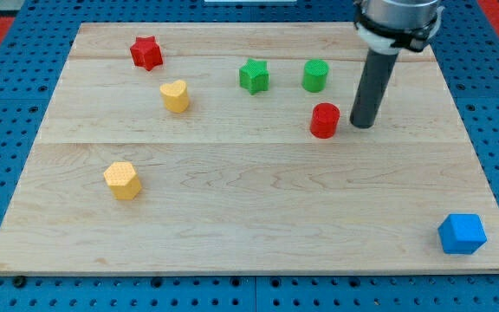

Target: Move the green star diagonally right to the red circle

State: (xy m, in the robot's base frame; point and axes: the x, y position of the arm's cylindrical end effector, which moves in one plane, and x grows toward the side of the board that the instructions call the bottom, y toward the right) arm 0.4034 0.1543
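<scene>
The green star point(253, 76) lies near the view's top, left of centre-right. The red circle point(325, 120) lies below and to the right of it. My tip point(362, 125) rests on the board just right of the red circle, a small gap apart, and well right of the green star. The dark rod rises from the tip toward the view's top right.
A green circle point(315, 75) sits right of the green star, above the red circle. A red star point(146, 53) and a yellow heart point(175, 96) lie at upper left. A yellow hexagon point(123, 180) lies at left. A blue cube point(462, 234) sits at the bottom right corner.
</scene>
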